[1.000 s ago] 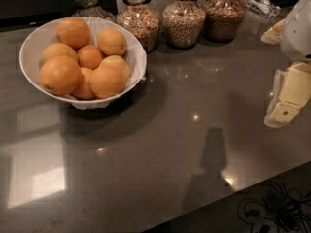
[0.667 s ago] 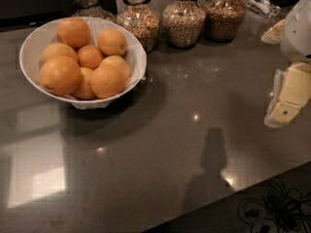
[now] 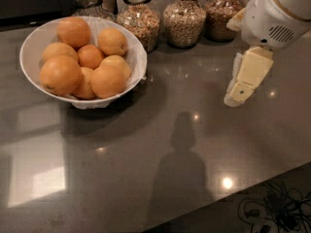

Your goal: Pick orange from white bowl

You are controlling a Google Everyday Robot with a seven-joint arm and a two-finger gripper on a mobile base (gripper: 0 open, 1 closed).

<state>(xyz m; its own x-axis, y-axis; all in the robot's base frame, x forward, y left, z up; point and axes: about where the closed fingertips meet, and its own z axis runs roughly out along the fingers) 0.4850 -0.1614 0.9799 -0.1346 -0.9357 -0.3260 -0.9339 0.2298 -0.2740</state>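
The white bowl (image 3: pixel 30 50) sits on a dark grey countertop (image 3: pixel 121 174), wide and round with smooth sloping sides and a thin rim. A crinkled white edge, perhaps a lining, shows along its right side and under its base. Inside the bowl is a heap of oranges (image 3: pixel 60 74), piled above the rim. They are round, with dimpled, matte skin. The largest lies at the bowl's front left, another large one sits at the back, and smaller ones are wedged in the middle. Several touch each other, and the outer ones rest against the bowl's wall.

Just behind the bowl, and running off to its right, stands a row of glass jars (image 3: pixel 183 19) filled with grains. The nearest of them is close to the bowl's back right rim.

The gripper (image 3: pixel 236 97) hangs well to the right of the bowl, apart from it and from the oranges. It is cream-coloured, tilted down and to the left over the countertop, beneath a rounded white wrist housing (image 3: pixel 277 13). Whether it is open or closed cannot be told from this angle.
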